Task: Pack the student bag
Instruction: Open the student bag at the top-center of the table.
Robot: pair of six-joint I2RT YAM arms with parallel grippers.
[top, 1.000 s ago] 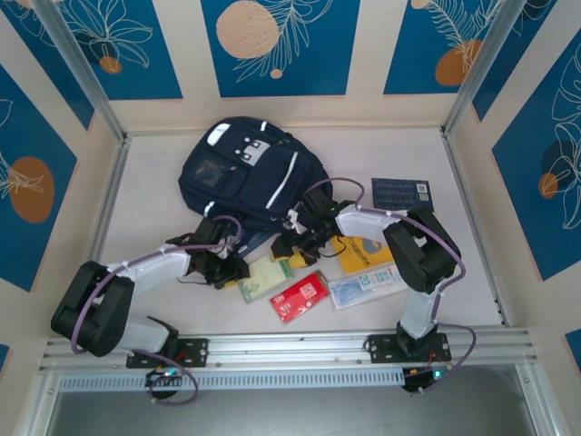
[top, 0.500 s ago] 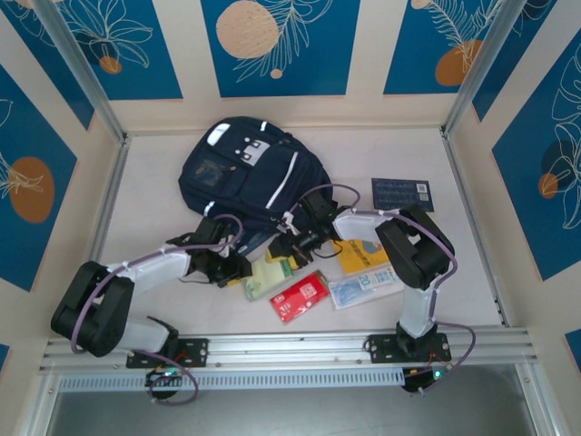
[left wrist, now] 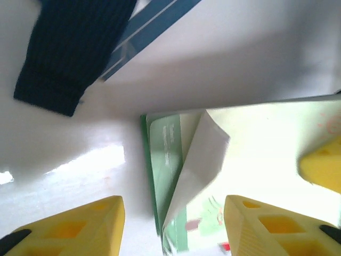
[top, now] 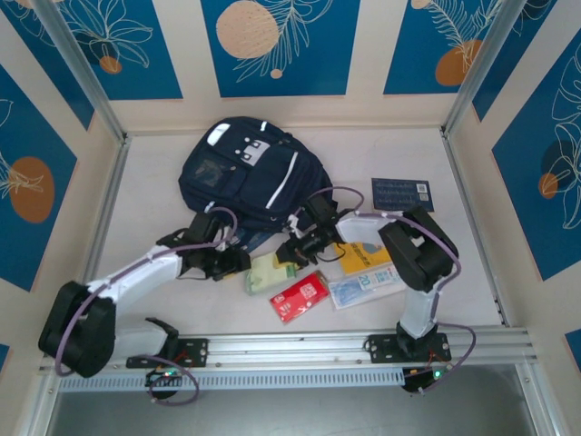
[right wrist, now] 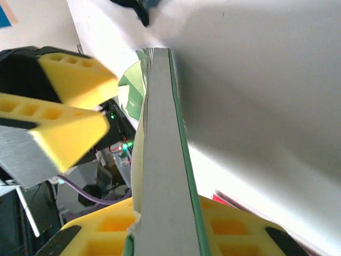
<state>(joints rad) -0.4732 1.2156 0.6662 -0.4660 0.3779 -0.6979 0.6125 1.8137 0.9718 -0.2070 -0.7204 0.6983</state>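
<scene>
Step in hand, by the look of it: picking up a first item, the green booklet (top: pixel 269 272), from the table (top: pixel 154 218), just near-right of the backpack (top: pixel 243 173) lying flat at the far middle. Pinched at its right edge by the right gripper (right wrist: pixel 165 213), cover curling up. Straddled at its left corner by the left gripper (left wrist: pixel 170 205), fingers spread and clamping nothing. Next, probably: steadying the booklet, then carrying it far-left into the backpack. Impossible to tell about an unzipped pocket. Waiting to the right: red packet (top: pixel 300 296), yellow book (top: pixel 363 254).
</scene>
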